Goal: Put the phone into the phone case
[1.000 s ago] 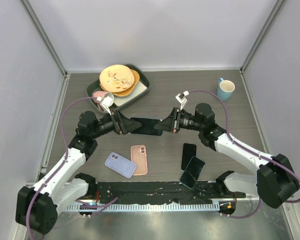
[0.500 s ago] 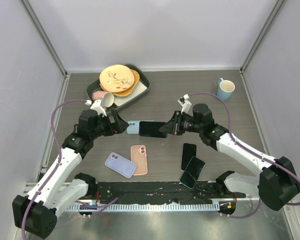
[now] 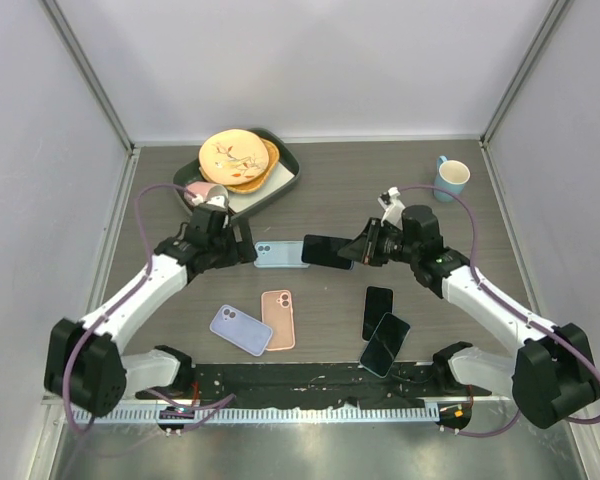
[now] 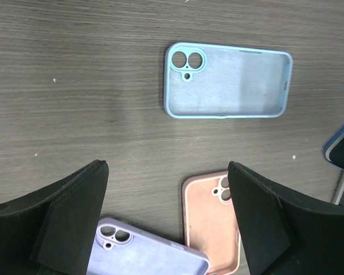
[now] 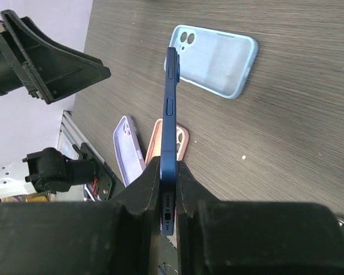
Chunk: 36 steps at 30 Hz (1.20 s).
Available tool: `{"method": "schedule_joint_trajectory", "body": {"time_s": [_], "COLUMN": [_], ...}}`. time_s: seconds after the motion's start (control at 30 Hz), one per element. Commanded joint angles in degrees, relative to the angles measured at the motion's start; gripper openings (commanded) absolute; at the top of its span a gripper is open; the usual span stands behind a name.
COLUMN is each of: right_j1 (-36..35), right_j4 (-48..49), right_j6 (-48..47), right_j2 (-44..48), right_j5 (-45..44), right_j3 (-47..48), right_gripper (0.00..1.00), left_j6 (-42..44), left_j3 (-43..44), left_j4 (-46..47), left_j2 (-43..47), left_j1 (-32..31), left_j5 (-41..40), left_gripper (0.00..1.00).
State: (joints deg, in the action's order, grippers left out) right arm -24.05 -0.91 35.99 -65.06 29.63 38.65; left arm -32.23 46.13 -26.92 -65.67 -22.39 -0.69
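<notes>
A light blue phone case lies flat and open side up on the table; it also shows in the left wrist view and the right wrist view. My right gripper is shut on a dark blue phone, held nearly flat above the table just right of the case; the right wrist view shows the phone clamped between the fingers. My left gripper is open and empty at the case's left end, its fingers spread wide above the table.
A pink case and a lilac case lie at the near left. Two black phones lie at the near right. A dark tray with plates and a pink cup stands behind; a blue mug stands far right.
My right gripper has drawn the phone to the right, off the light blue case. My left gripper has backed left; the case now lies bare.
</notes>
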Motion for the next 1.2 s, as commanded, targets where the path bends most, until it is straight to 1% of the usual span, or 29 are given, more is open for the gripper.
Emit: {"method": "schedule_joint_trajectory", "body": {"time_s": [0.0,0.07,0.23,0.27,0.3,0.33,0.37,0.47,0.53,0.57,0.6,0.7,0.73,0.77,0.83,0.87,0.9,0.97,1.03,1.17], "right_j1": [2.16,2.87,4.62,4.80,4.98,5.59,5.68,6.47,6.83,7.00,7.18,7.44,7.62,7.62,7.79,7.79,7.79,7.88,8.06,8.23], "right_j4": [1.44,1.26,1.26,1.26,1.35,1.26,1.26,1.26,1.35,1.35,1.35,1.35,-0.31,-0.50,-0.59,-0.76,-0.68,-1.20,-1.90,-3.13], "right_j6": [-1.71,-1.80,-2.50,-2.68,-2.76,-2.76,-3.03,-3.47,-3.64,-3.64,-3.73,-3.82,-3.91,-3.91,-3.91,-3.99,-3.91,-4.35,-4.43,-4.52], "right_j2": [2.74,2.83,2.48,2.39,2.22,2.22,2.13,2.13,2.21,2.22,2.04,2.39,2.74,2.83,3.44,3.62,3.71,4.15,4.59,6.52], "right_j5": [0.87,0.96,1.40,1.57,1.66,1.84,1.92,2.10,2.10,2.10,2.36,2.54,2.54,2.45,2.45,2.54,2.63,2.80,2.80,2.80], "right_j3": [-0.59,-1.39,-3.14,-3.23,-3.32,-3.50,-3.58,-3.67,-3.85,-3.94,-3.94,-3.94,-3.76,-3.59,-3.50,-3.41,-3.32,-3.15,-2.62,-1.30], "right_gripper": [0.01,0.01,0.01,0.01,0.01,0.01,0.01,0.01,0.01,0.01,0.01,0.01,0.01,0.01,0.01,0.01,0.01,0.01,0.01,0.01], "left_j6": [1.82,1.99,2.70,3.22,3.75,4.10,4.45,4.63,4.54,4.63,4.98,5.77,5.95,6.04,6.21,6.21,6.13,5.51,4.55,0.52], "left_j3": [5.37,6.07,7.31,8.09,8.53,9.15,9.68,10.21,10.12,10.47,10.73,11.44,11.61,11.44,11.53,11.27,11.26,11.53,12.14,14.16], "left_j4": [-1.65,-0.34,5.11,5.38,6.25,6.44,6.79,9.77,12.06,12.50,12.94,13.03,13.03,13.12,13.21,13.90,14.08,13.82,13.21,11.10], "left_j2": [-7.35,-11.31,-18.43,-21.31,-22.73,-24.14,-26.85,-30.47,-31.97,-32.59,-34.25,-36.54,-36.98,-37.34,-37.86,-37.87,-37.78,-37.08,-35.94,-34.18], "left_j1": [-2.56,-3.01,-3.45,-3.45,-3.45,-3.53,-3.54,-3.54,-3.54,-3.54,-3.54,-3.62,-3.62,-3.62,-3.80,-4.15,-4.41,-5.90,-7.31,-13.36], "left_j5": [-6.42,-6.78,-6.69,-6.78,-6.70,-5.82,-5.55,-4.06,-3.71,-3.62,-3.53,-2.65,-2.65,-2.30,-1.60,-1.25,-0.64,-0.63,-0.63,-2.64], "left_gripper": [0.89,0.88,0.80,0.78,0.73,0.70,0.67,0.62,0.56,0.52,0.45,0.36,0.35,0.27,0.18,0.08,0.04,0.00,0.00,0.00]}}
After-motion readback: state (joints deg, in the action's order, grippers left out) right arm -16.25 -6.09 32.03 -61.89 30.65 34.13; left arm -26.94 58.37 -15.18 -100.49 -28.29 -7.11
